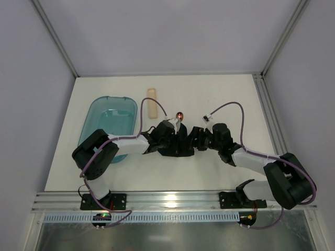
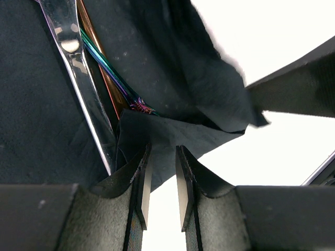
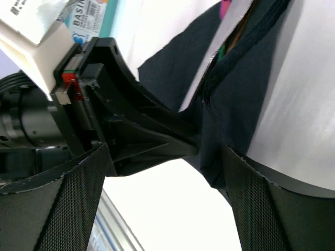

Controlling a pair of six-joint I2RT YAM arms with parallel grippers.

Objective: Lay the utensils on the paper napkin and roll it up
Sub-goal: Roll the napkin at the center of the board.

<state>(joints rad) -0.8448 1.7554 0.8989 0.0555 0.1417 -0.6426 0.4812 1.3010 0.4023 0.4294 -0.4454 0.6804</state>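
The paper napkin (image 2: 172, 63) is spread on the white bench (image 1: 220, 94) near the middle, between the two arms and partly hidden beneath them in the top view. The utensils (image 2: 73, 57) are laid on it in a bundle. In the left wrist view a mirror-bright handle, a copper-coloured one and an iridescent one are seen side by side, and their lower ends are covered by a folded-over flap of the napkin. The copper bowl of the spoon (image 1: 180, 115) is seen beyond the far edge of the napkin, over the bare bench.

The left tool (image 2: 162, 157) is held low over the napkin with its fingers narrowly parted, and bright bench is visible through the gap. The folded flap reaches up to the fingertips (image 2: 142, 172), but whether it is touched cannot be told.

The right tool (image 3: 165, 157) is spread wide and nothing is held by it. It is pointed towards the left tool from the right. The black body of that tool and a dark fold of the napkin are framed between its mesh-faced fingers (image 3: 84, 204).

A translucent teal tub (image 1: 90, 123) is set at the left of the bench, and the left arm passes over its near corner. A pale beige oblong object (image 1: 151, 103) lies just right of the tub, far of the napkin.
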